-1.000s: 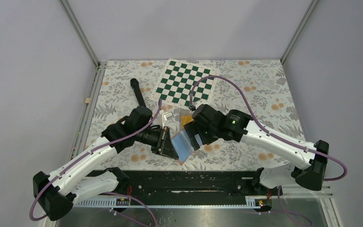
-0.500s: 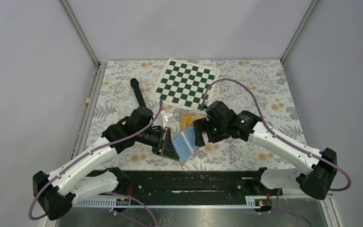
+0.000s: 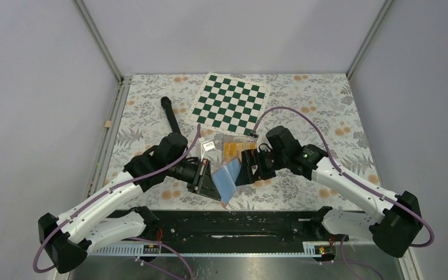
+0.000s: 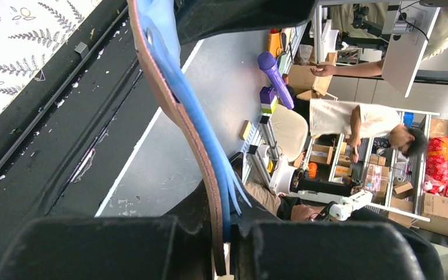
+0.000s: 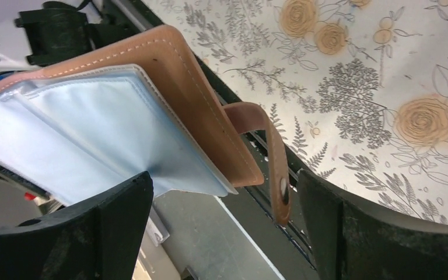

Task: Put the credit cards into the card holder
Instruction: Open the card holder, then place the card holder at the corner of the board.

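So my left gripper (image 3: 205, 177) is clamped on the card holder (image 3: 226, 178), probably at its lower edge, raising it so the blue pockets (image 5: 93, 134) fan open toward my right gripper (image 3: 246, 169), whose jaws stand apart, flanking the snap tab (image 5: 279, 186). The credit cards (image 3: 237, 147) lie just beyond that gripper, reachable, I judge.

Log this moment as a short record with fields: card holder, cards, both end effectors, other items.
card holder: open, pale blue pockets fanned, held off the table
left end effector: shut on the card holder's edge
right end effector: open, fingers spread at the holder's free side, not clamping it
credit cards: lying on the table just beyond the holder
other items: chessboard at the far side; black stick to its left
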Action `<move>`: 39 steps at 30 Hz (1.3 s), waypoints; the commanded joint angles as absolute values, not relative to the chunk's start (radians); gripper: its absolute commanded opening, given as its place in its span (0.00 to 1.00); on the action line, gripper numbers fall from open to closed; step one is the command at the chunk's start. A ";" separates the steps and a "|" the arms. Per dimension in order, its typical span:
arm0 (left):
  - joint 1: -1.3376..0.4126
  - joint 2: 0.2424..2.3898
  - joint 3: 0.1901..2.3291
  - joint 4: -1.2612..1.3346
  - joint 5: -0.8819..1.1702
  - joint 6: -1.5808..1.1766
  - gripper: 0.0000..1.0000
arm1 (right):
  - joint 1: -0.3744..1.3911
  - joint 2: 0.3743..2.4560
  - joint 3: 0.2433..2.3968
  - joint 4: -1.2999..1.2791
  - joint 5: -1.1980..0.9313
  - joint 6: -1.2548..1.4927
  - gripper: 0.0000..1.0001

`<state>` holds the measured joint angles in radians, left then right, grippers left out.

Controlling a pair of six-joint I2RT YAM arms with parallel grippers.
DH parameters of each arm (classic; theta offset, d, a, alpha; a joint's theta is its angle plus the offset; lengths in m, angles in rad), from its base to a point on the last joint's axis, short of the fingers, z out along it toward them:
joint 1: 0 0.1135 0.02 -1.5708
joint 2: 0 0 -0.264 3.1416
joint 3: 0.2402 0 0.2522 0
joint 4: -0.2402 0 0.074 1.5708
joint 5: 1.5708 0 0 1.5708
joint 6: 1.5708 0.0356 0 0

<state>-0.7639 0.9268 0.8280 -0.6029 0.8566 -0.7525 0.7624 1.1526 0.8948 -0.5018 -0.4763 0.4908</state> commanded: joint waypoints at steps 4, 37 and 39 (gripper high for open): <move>-0.778 0.887 0.832 -0.533 0.906 -0.747 0.00 | 0.682 1.105 0.796 -0.259 -0.724 0.551 0.99; -0.773 0.941 0.883 -0.868 0.243 -0.700 0.80 | 0.629 0.988 0.529 -0.078 -0.715 0.770 0.00; -0.774 0.962 0.880 -0.837 0.237 -0.722 0.80 | 0.629 0.995 0.485 -0.037 -0.660 0.817 0.00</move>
<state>-0.7738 0.9310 0.8314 -0.8299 0.4000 -0.6880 0.6338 0.9985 0.5476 -0.0971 -0.7891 0.7330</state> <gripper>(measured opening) 0.800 0.058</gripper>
